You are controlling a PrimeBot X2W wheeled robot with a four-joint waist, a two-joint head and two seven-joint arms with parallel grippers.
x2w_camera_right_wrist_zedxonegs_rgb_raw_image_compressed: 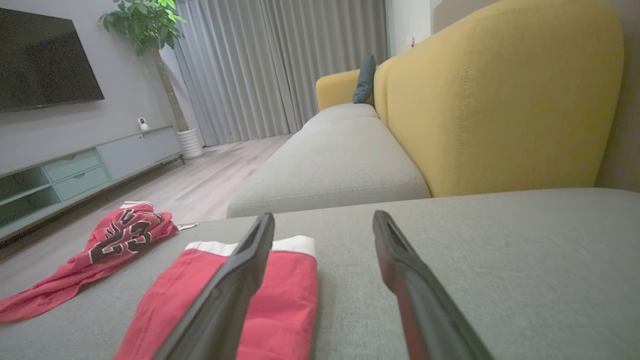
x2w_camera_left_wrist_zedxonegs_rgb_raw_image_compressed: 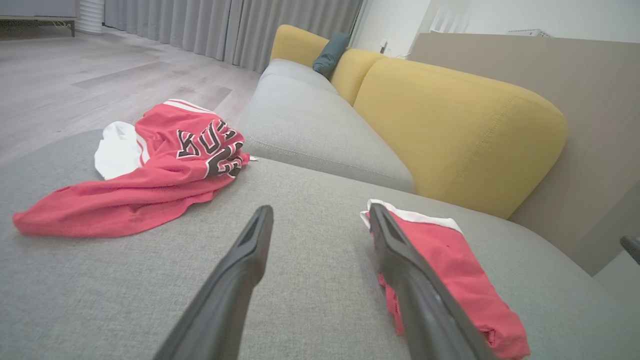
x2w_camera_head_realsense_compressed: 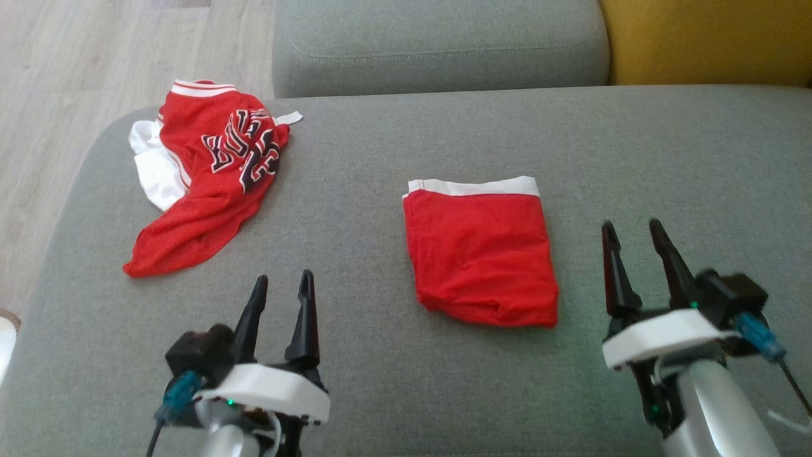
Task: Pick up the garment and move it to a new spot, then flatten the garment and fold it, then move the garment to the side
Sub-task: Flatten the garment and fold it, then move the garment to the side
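The garment (x2w_camera_head_realsense_compressed: 209,184), a red jersey with white sleeves and black-and-white lettering, lies crumpled at the far left of the grey seat; it also shows in the left wrist view (x2w_camera_left_wrist_zedxonegs_rgb_raw_image_compressed: 150,185) and the right wrist view (x2w_camera_right_wrist_zedxonegs_rgb_raw_image_compressed: 100,245). My left gripper (x2w_camera_head_realsense_compressed: 284,277) hovers open and empty near the front edge, below and to the right of the garment, its fingers pointing over bare cushion (x2w_camera_left_wrist_zedxonegs_rgb_raw_image_compressed: 320,210). At the lower right, my right gripper (x2w_camera_head_realsense_compressed: 632,224) is open and empty too (x2w_camera_right_wrist_zedxonegs_rgb_raw_image_compressed: 324,215).
A smaller folded red piece with a white band (x2w_camera_head_realsense_compressed: 482,254) lies mid-seat between the grippers (x2w_camera_left_wrist_zedxonegs_rgb_raw_image_compressed: 450,260) (x2w_camera_right_wrist_zedxonegs_rgb_raw_image_compressed: 290,290). The grey seat (x2w_camera_head_realsense_compressed: 444,381) drops to wooden floor (x2w_camera_head_realsense_compressed: 63,76) on the left. A grey cushion (x2w_camera_head_realsense_compressed: 438,44) and yellow backrest (x2w_camera_head_realsense_compressed: 704,38) stand behind.
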